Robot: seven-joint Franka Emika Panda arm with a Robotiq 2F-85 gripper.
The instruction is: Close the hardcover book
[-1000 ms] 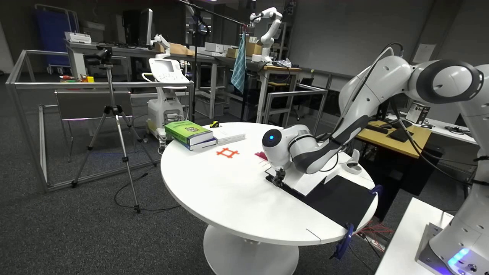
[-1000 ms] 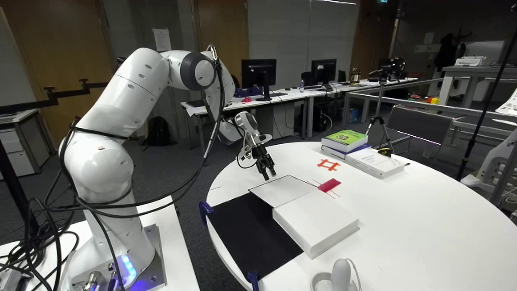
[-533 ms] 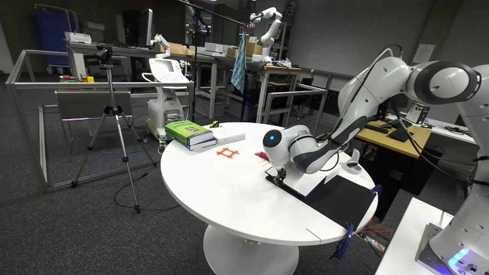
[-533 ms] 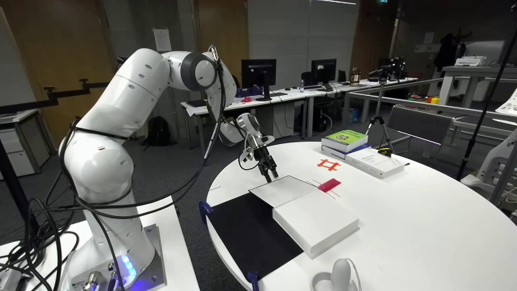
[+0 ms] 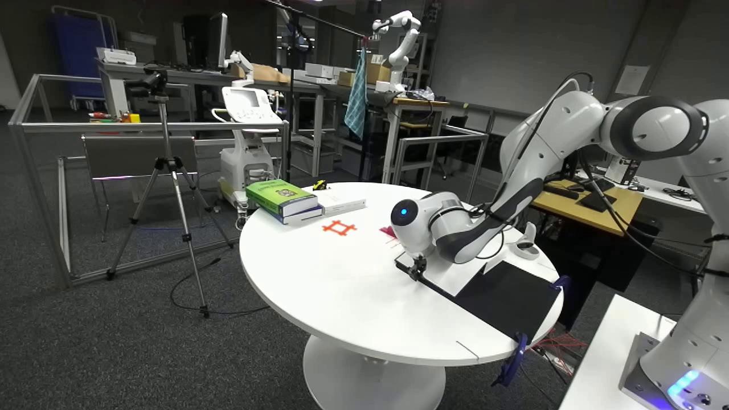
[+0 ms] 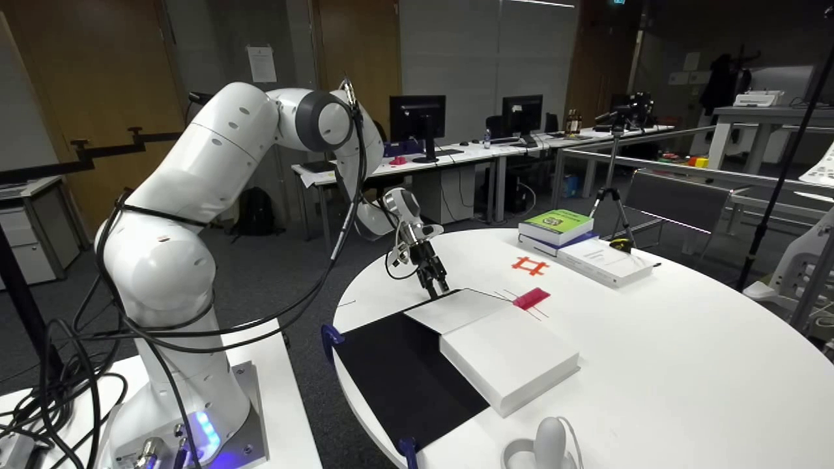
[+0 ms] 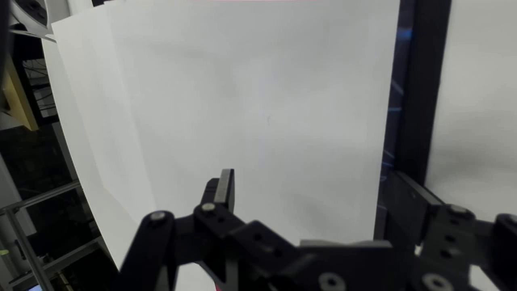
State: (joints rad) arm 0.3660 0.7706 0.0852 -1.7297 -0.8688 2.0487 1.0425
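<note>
The hardcover book lies open on the table, its thick white page block (image 6: 508,361) flat. Its opened cover (image 6: 456,311), white inside, extends from the block towards my gripper (image 6: 439,292). The cover also shows in the other views (image 5: 455,279) (image 7: 262,121). A thin navy strip (image 7: 394,105) runs along its free edge. That edge looks slightly raised; I cannot tell how far. My gripper (image 7: 313,173) is open, jaws wide apart, holding nothing. One finger (image 7: 224,188) is over the white inside; the other finger (image 7: 412,202) is down at the free edge.
A black mat (image 6: 410,374) lies under the cover, held by blue clamps (image 6: 331,335). A green-and-white block (image 6: 557,225), a white book (image 6: 609,260), pink tape (image 6: 532,298) and an orange mark (image 6: 530,265) are further back. A white device (image 6: 550,443) stands near the page block.
My gripper has come down to the cover's free edge. That edge has shifted slightly towards the page block, baring a black strip beside it. The page block has not moved.
</note>
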